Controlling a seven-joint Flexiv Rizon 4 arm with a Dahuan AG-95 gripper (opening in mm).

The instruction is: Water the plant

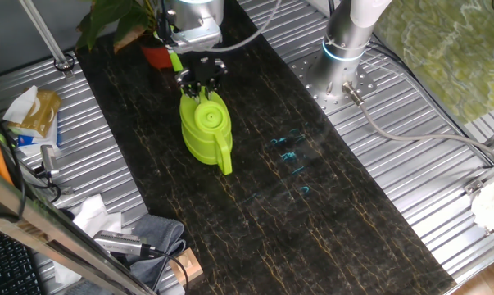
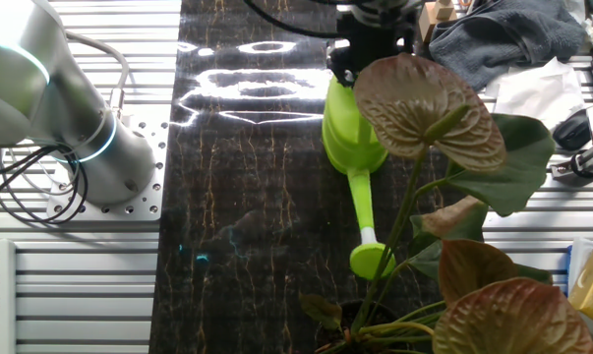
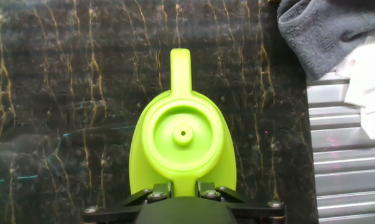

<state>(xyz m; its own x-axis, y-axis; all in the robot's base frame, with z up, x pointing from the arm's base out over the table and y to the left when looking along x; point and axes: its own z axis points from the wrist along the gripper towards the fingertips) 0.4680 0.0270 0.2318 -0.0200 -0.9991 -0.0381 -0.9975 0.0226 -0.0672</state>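
One lime-green plastic watering can [image 1: 206, 129] is held upright above the dark marbled mat [image 1: 312, 229], and serves here as the landmark.

Left of the can in one fixed view: crumpled paper and a yellow packet [image 1: 35, 111] lie on the ribbed metal table [image 1: 443, 205], well clear of the work.

At the can: the black two-finger gripper [image 1: 201, 84] sits at the spout end of the body, over its top. In the hand view the fingers [image 3: 157, 194] flank a narrow green neck at the can's rim; they look clamped on it, probably so the can can be carried and tipped.

Beyond the can: the plant [image 1: 120, 23], broad green and brownish leaves in a small orange-red pot [image 1: 156, 56], stands just past the spout [image 2: 370, 258], near enough for a short pour.

Right of the can: the arm's silver base [image 1: 345, 45], bolted down.
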